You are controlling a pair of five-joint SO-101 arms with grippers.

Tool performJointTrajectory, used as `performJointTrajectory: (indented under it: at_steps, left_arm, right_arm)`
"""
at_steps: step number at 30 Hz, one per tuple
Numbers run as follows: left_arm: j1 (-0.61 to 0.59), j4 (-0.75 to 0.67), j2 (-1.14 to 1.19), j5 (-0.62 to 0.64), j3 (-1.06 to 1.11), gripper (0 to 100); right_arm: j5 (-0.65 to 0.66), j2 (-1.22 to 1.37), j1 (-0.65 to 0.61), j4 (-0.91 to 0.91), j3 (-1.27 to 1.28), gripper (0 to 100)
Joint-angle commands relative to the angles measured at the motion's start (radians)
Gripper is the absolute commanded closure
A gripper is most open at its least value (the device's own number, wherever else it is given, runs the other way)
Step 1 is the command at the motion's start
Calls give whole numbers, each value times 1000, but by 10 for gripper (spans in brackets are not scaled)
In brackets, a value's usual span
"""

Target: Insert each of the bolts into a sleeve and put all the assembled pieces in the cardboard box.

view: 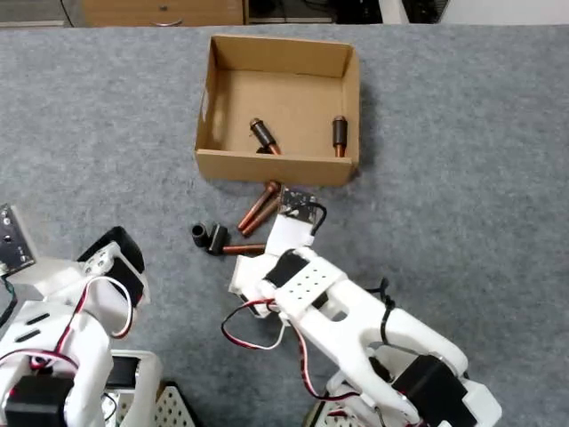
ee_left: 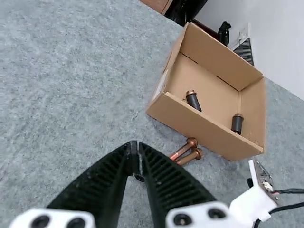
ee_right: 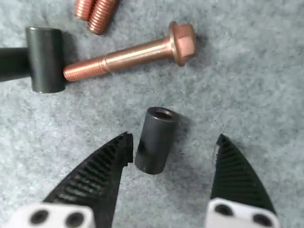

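Note:
My right gripper hangs open just above the carpet, with a black sleeve lying loose between its fingers. Just beyond it lies a copper bolt, its threaded tip touching a second black sleeve. In the high view, two sleeves and that bolt lie left of the right arm. Two more bolts rest against the front of the cardboard box. Inside the box are two assembled pieces. My left gripper is shut on nothing, held back at the near left.
Grey carpet covers the table. The left arm sits at the near left corner. Wooden furniture lines the far edge behind the box. Open carpet lies left and right of the box.

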Motion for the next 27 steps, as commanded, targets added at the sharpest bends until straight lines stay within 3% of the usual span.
performJointTrajectory:
  at_steps: [1,16,18,22,27]
  left_arm:
    - [17,-20,-5,2,-14,982]
    - [18,-12,-12,0,-64,982]
    - [18,-14,-12,0,-68,982]
    - [18,-12,-12,0,-68,982]
    - [18,-12,-13,0,-68,982]
  right_arm:
    - [-9,62,-2,-55,1,742]
    - [-58,222,-10,51,-142,744]
    - [-61,222,-18,55,-145,782]
    - [-51,222,-24,52,-150,949]
    - [-51,222,-24,52,-150,982]
